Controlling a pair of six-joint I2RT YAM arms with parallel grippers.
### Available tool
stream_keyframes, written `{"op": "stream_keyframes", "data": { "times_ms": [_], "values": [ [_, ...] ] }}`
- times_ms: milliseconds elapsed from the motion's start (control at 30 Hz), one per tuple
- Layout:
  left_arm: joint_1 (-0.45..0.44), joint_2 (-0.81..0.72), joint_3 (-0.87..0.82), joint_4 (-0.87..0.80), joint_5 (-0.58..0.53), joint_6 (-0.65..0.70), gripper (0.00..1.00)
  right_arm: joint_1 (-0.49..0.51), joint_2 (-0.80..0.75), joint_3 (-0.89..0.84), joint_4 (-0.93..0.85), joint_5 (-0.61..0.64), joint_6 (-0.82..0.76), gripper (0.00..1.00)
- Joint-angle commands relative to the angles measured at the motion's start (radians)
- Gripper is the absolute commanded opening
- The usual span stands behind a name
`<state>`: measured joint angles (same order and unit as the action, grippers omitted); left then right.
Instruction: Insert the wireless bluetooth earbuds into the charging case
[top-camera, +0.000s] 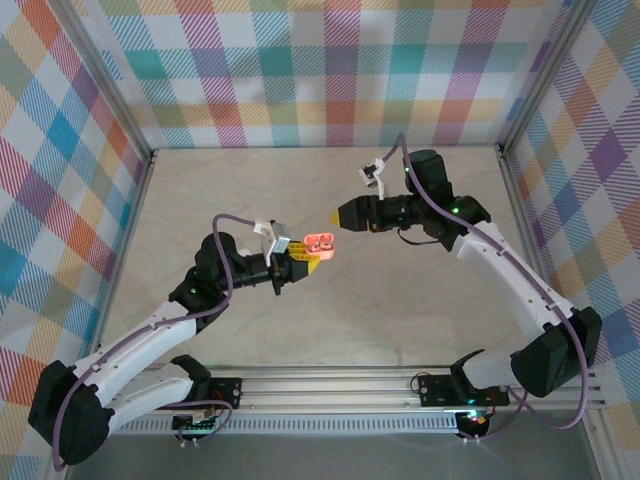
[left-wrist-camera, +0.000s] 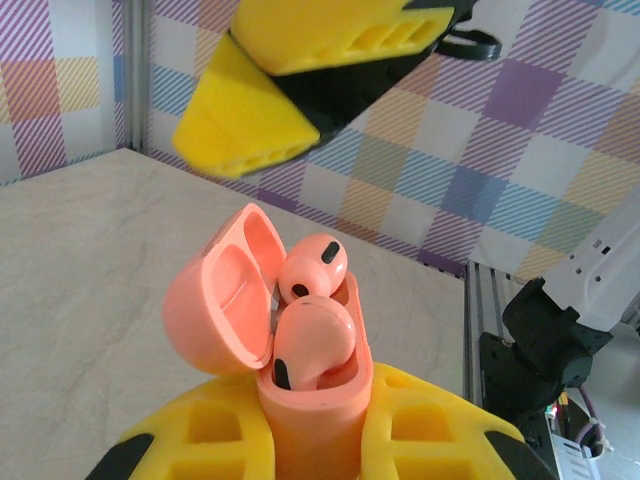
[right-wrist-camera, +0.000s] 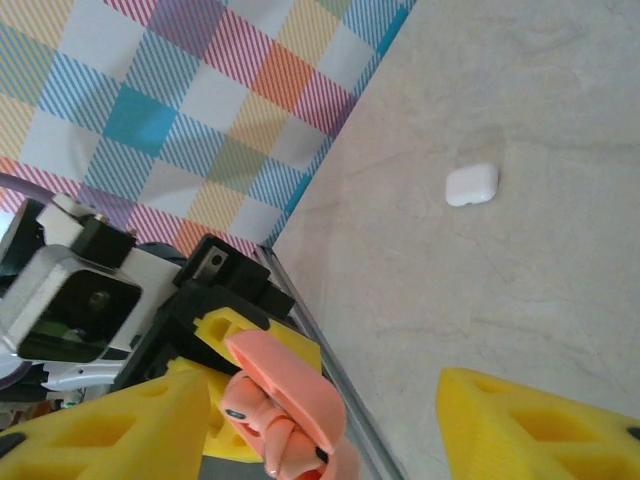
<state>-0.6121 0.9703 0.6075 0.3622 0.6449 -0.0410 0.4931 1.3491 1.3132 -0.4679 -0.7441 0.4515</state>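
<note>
A: Left gripper (top-camera: 300, 263) state?
B: Clamped tight on the body of the pinkish-orange charging case (left-wrist-camera: 312, 425), holding it up off the bench (top-camera: 420, 310). Lid (left-wrist-camera: 215, 310) hinged open.
A: Earbuds?
B: 2 pinkish-orange earbuds (left-wrist-camera: 312, 335) sit in the open case, tops poking up, 1 behind the other in the left wrist view.
A: Right gripper (top-camera: 340, 215)?
B: Jaws apart, nothing in them. Tips just beside the open case.
A: Anything else?
B: 1 closed white case (right-wrist-camera: 471, 185) lying on the bench, well apart from the held one.
</note>
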Motion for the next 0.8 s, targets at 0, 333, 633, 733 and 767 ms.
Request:
{"op": "stream_keyframes", "data": {
  "times_ms": [0,333,633,733,767],
  "values": [
    [0.006,0.008,0.04,0.073,0.036,-0.021,0.0,0.006,-0.006,-0.018,0.068,-0.044,0.037,0.66],
    [0.006,0.035,0.073,0.069,0.055,-0.026,0.0,0.034,0.075,0.019,0.08,-0.192,0.007,0.65],
    [0.006,0.069,0.084,0.073,0.06,-0.028,0.0,0.048,0.056,0.023,0.126,-0.271,-0.017,0.62],
    [0.006,0.076,0.083,0.073,0.058,-0.028,0.0,0.048,0.043,0.021,0.143,-0.283,-0.019,0.62],
    [0.006,0.08,0.081,0.075,0.058,-0.028,0.0,0.049,0.041,0.022,0.144,-0.285,-0.02,0.62]
  ]
}}
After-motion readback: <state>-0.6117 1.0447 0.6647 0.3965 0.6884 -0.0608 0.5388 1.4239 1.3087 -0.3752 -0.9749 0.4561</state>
